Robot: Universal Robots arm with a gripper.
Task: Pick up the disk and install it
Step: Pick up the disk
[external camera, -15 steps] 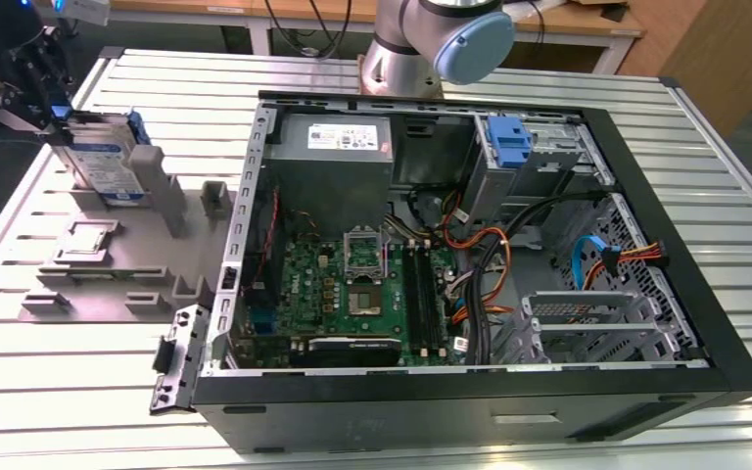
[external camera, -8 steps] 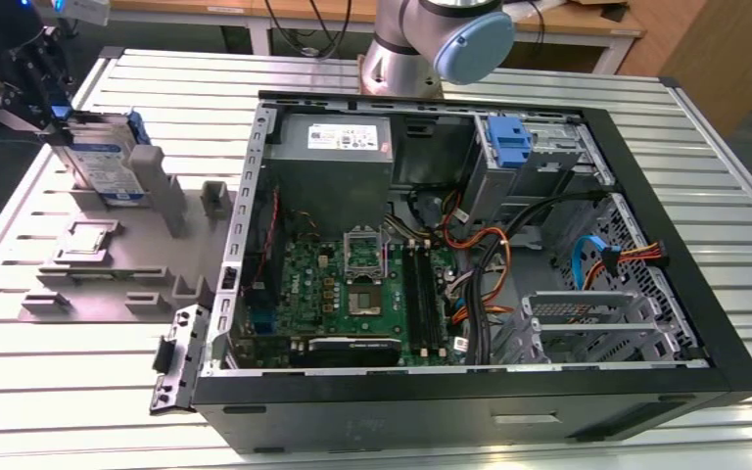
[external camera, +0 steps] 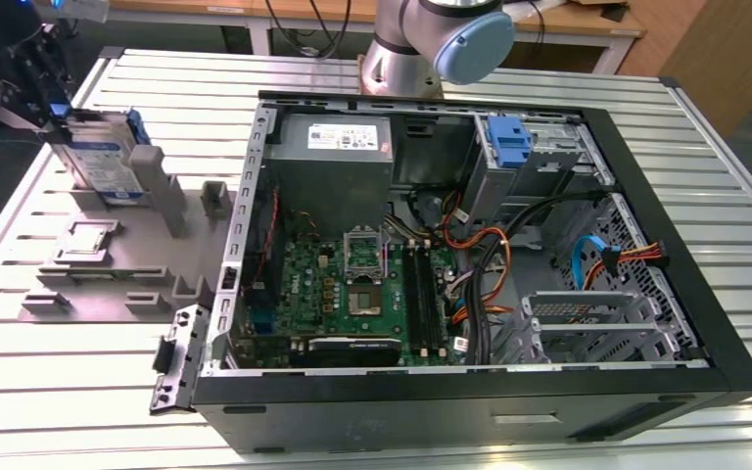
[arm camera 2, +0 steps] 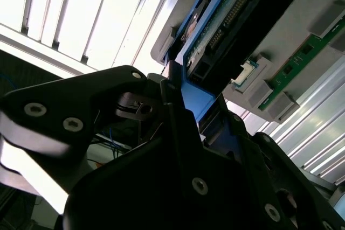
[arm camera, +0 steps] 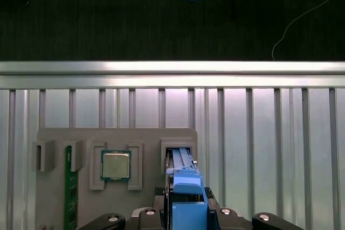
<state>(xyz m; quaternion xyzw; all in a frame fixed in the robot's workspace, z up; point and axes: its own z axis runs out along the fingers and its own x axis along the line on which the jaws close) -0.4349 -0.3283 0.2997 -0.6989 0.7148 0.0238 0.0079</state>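
The disk (external camera: 99, 157) stands on edge at the exterior view's left, a silver drive with a blue-and-white label and blue side rails, in the slot of a grey fixture plate (external camera: 115, 294). My gripper (external camera: 52, 110) reaches it from the far left side and is shut on its upper end. In the first wrist view the disk's blue rail (arm camera: 186, 187) sits between the black fingers, and my gripper (arm camera: 186, 214) closes on it. The second wrist view shows the disk's underside (arm camera 2: 237, 14) with its circuit board, beyond my gripper (arm camera 2: 178, 95).
An open computer case (external camera: 689, 323) lies to the right of the fixture, with a motherboard (external camera: 350, 284), a grey power-supply box (external camera: 330, 137), cables and a drive bay holding a blue bracket (external camera: 513, 147). The fixture also carries a processor (arm camera: 116, 165) and a green memory stick (arm camera: 68, 187). The arm's base (external camera: 415, 49) stands behind the case.
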